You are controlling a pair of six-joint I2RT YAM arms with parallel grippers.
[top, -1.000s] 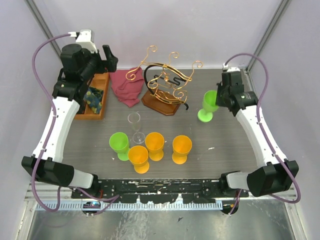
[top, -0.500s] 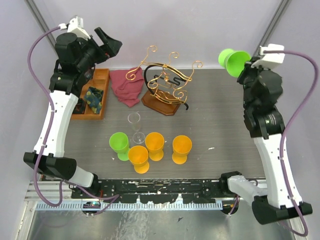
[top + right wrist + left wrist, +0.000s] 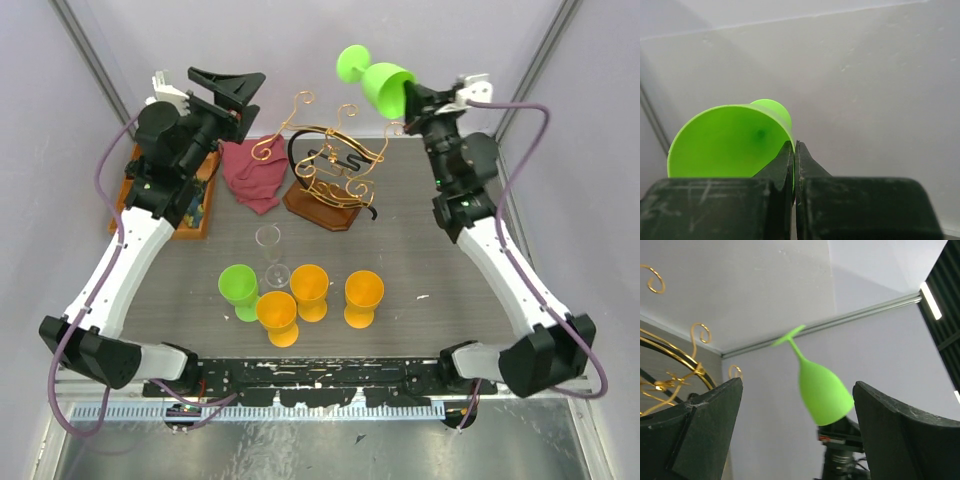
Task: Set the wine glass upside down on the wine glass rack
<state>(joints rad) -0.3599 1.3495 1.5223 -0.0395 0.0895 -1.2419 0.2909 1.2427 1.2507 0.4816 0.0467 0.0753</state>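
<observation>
High beside the rack (image 3: 330, 178), glass (image 3: 384, 84) rim between right fingers (image 3: 781, 167)

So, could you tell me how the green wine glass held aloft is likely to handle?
The green wine glass looks like opaque plastic, so probably light and not fragile. The right end effector pinches only its rim wall, so it may pivot or slip. Its stem sticks out sideways, likely adding leverage.

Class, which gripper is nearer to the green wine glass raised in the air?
Right. The right gripper is shut on the green wine glass at its rim; the left gripper hangs open beyond the wine glass rack, apart from it.
</observation>
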